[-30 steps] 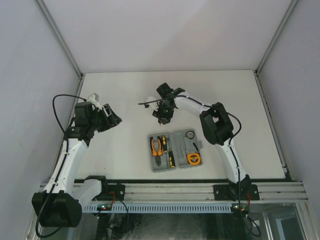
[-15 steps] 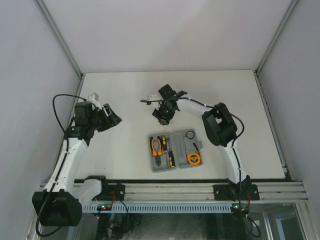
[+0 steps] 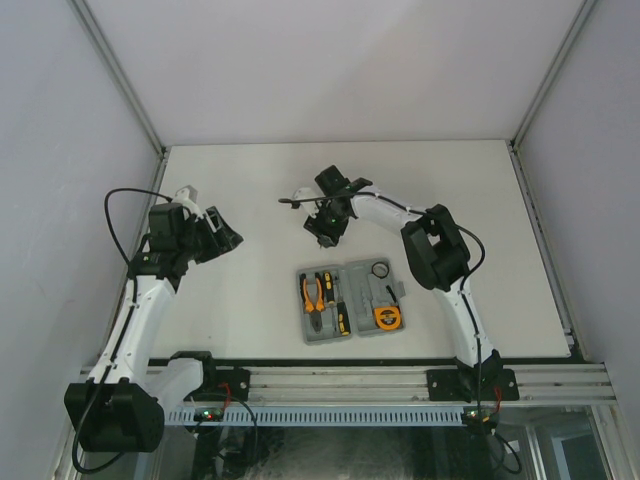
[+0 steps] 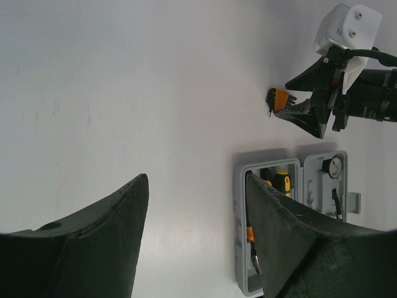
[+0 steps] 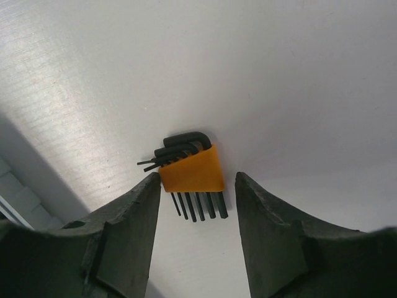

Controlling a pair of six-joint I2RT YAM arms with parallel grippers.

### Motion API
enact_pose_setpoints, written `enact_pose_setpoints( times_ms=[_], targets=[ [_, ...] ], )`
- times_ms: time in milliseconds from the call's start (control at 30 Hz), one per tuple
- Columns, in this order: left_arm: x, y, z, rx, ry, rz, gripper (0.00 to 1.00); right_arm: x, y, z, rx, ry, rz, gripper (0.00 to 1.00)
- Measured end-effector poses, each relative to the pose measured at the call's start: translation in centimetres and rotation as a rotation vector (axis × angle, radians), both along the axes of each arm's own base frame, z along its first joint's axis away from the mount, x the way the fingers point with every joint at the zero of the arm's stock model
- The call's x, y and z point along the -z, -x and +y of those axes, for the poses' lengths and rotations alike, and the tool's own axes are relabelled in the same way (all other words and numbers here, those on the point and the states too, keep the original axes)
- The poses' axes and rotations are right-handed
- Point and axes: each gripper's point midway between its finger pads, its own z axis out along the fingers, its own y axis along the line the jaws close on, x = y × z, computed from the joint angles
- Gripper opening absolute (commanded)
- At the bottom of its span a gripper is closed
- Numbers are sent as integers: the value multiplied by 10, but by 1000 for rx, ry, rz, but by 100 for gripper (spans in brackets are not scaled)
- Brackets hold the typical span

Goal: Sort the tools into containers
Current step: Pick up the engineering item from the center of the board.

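Hex key set (image 5: 191,169), one orange holder fanning black keys, lies flat on the white table (image 3: 250,180) beyond the one grey case (image 4: 239,248). Right gripper (image 5: 198,186) straddles it, jaws apart. Left gripper (image 4: 197,183) hangs spread and empty.

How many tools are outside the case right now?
1: the hex key set, on the table between the tips of the open right gripper, beyond the case. Others may be hidden.
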Motion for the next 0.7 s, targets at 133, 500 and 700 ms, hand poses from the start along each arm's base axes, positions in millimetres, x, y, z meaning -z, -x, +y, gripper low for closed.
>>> enact_pose_setpoints(
  times_ms=[133,500,700],
  targets=[
    [0,0,0,-1,0,-1,68,0,-1,1,-6,1,0,48],
    [2,-1,0,0,2,6,68,0,3,6,-22,0,-2,41],
    [1,-1,0,0,2,5,68,-2,5,5,-21,-20,-14,38]
  ],
)
